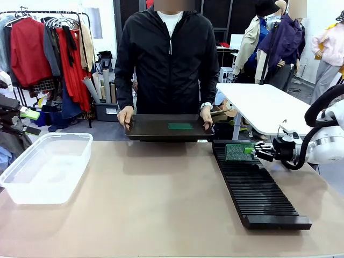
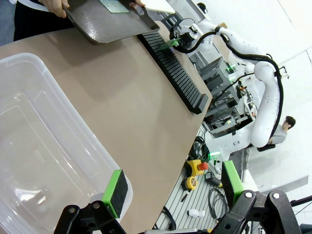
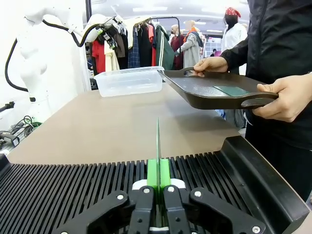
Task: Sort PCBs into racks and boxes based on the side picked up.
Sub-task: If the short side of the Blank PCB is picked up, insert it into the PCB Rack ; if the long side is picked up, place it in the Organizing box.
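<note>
Pinching a PCB (image 3: 158, 139) edge-up at the rack (image 3: 73, 190), your right gripper (image 3: 158, 175) sits clamped. Your left gripper (image 2: 174, 187) gapes wide.

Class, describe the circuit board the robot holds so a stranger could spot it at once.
Find the long black slotted plastic rack on the robot's right. At its far end, the right gripper pinches a thin green rectangular circuit board upright over the slots. The other green board lies flat on the dark tray a person holds.
</note>
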Robot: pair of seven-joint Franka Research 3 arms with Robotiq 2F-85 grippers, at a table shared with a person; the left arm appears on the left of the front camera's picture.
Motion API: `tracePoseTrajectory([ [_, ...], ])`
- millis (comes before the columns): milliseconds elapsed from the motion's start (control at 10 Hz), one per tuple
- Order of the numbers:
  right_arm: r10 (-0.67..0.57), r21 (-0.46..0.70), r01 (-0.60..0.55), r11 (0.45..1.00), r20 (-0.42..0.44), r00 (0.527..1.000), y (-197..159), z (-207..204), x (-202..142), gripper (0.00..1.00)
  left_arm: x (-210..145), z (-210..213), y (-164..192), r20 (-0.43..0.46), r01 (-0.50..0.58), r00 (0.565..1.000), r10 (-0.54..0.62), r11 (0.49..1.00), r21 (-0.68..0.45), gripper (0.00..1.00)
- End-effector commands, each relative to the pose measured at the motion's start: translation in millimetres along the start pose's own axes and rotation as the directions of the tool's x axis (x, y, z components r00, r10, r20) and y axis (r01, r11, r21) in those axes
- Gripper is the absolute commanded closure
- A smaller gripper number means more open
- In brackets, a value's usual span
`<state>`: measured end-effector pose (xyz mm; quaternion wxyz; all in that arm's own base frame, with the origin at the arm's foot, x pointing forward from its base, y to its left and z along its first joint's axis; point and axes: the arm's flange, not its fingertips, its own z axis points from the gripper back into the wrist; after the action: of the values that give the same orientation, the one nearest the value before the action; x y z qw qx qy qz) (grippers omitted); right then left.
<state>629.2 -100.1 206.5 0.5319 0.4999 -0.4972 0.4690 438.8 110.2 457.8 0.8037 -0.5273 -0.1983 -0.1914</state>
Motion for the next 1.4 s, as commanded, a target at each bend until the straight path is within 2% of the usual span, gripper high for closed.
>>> tracePoseTrajectory([
  [0, -0.024, 0.050, 0.023, 0.998, 0.031, 0.999, -2.4, -1.9, 1.0, 1.00, 0.5, 0.6, -2.4, 0.002, -0.009, 1.000, 0.009, 1.000, -0.006, 0.00],
  [400, -0.025, 0.053, 0.023, 0.998, 0.047, 0.999, -3.4, -0.7, 3.1, 1.00, 0.5, 0.6, -2.4, 0.002, -0.009, 1.000, 0.009, 1.000, -0.006, 0.00],
  [1300, -0.017, -0.012, 0.016, 1.000, -0.023, 1.000, -10.3, -5.0, 1.4, 1.00, 0.5, 0.6, -2.4, 0.002, -0.009, 1.000, 0.009, 1.000, -0.006, 0.00],
])
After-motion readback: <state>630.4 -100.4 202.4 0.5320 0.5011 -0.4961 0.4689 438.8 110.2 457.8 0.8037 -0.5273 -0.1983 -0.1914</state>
